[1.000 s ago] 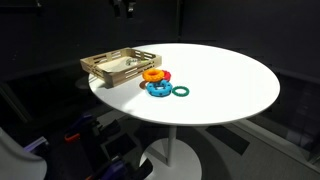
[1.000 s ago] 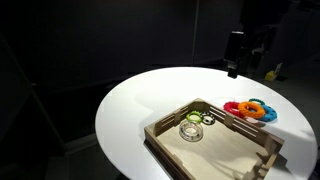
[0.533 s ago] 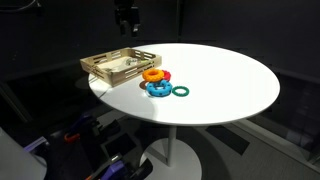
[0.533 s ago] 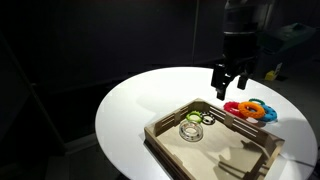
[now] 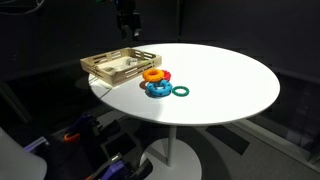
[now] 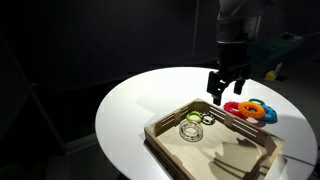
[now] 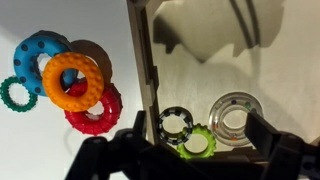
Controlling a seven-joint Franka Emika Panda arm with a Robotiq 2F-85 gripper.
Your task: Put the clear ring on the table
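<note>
My pincer (image 6: 222,94) open wide at upper right, above the tray's (image 6: 165,126) far edge, clear ring (image 7: 221,113) inside it, bare table (image 6: 130,108) at left.

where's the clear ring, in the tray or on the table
In the tray: the clear ring lies flat on the tray floor, inside its wooden walls; the open gripper above holds nothing.

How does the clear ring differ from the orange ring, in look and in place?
The clear ring is see-through; the orange ring is solid orange. The clear ring lies inside the wooden tray; the orange ring lies outside it, on top of the red ring and the blue ring. Both are round rings.
</note>
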